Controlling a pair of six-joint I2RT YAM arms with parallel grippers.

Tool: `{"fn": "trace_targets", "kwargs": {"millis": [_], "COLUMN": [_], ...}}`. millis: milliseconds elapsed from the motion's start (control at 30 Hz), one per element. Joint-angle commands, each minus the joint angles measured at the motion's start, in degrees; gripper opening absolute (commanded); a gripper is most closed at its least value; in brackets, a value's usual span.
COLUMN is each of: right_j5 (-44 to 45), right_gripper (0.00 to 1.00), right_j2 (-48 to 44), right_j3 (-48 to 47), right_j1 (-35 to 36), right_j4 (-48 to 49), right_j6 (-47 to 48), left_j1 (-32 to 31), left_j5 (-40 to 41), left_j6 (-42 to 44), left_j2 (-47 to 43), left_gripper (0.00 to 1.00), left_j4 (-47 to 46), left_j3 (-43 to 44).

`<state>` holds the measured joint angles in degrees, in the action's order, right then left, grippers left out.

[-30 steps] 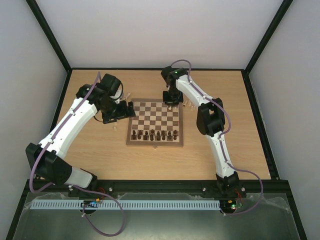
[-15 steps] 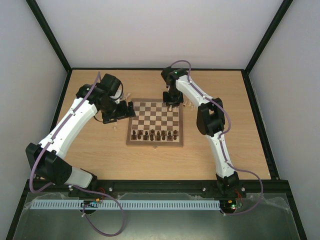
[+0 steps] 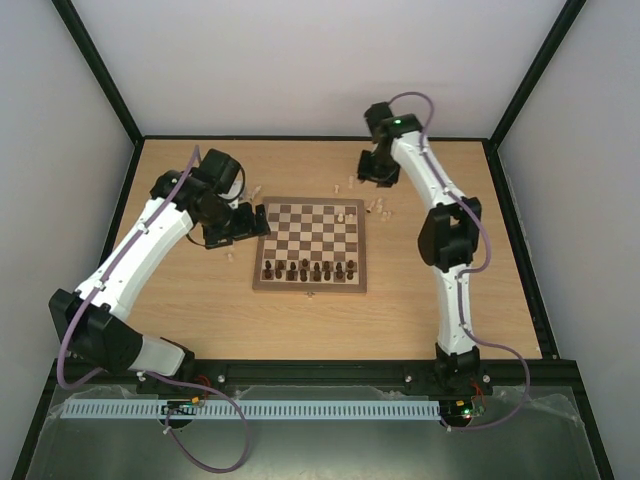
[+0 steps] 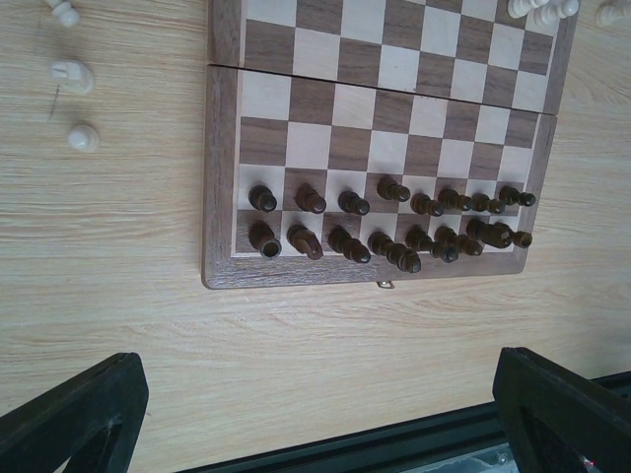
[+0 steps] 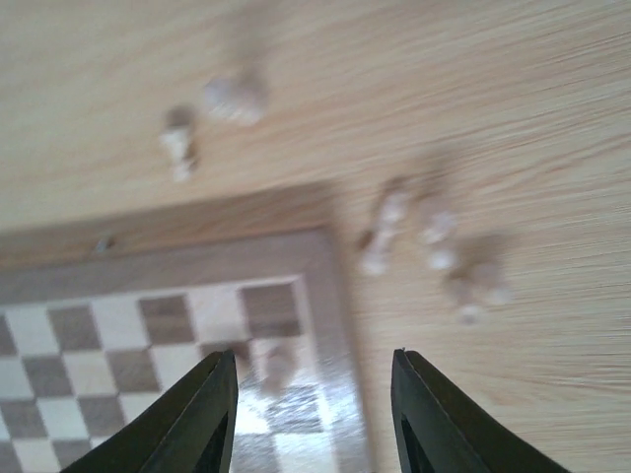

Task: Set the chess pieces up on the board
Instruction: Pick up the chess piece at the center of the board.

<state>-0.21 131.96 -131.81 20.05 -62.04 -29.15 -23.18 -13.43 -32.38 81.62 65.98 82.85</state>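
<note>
Step in hand: pale ranks. The dark chess pieces fill the board near rows. My right tool hangs spread, empty, over its far corner; my left tool is spread. Next: grasp a pale piece off the desk.

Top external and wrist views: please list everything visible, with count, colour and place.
board: one, dark brown and cream squares, brown border, mid-table.
dark chess pieces: two rows, dark brown, on the board's two nearest ranks; exact count unclear.
pale pieces on the board: two, cream, near the far right corner.
loose pale pieces: several, cream, on the table left of, beyond and right of the board's far end.
table: one, light wood.
left fingers: two, black, open, beside the board's left edge.
right fingers: two, black, apart, empty, near the board's far right corner.
</note>
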Motion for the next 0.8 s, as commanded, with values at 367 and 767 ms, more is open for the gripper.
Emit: {"fn": "trace_targets", "kwargs": {"millis": [367,767], "right_j5": [4.3,4.3], "right_gripper": [0.43,0.4], "right_j2": [0.9,0.0], "right_j3": [3.5,12.8], "right_j1": [-9.1,-9.1], "right_j4": [-5.7,-2.8], "right_j6": [-1.9,-1.7], "left_j1": [0.3,0.3], "left_j5": [0.2,0.1], "left_j6": [0.0,-0.1], "left_j2": [-1.7,-1.8], "left_gripper": [0.99,0.99], "left_j4": [0.7,0.5], "left_j3": [-0.8,-1.4]}}
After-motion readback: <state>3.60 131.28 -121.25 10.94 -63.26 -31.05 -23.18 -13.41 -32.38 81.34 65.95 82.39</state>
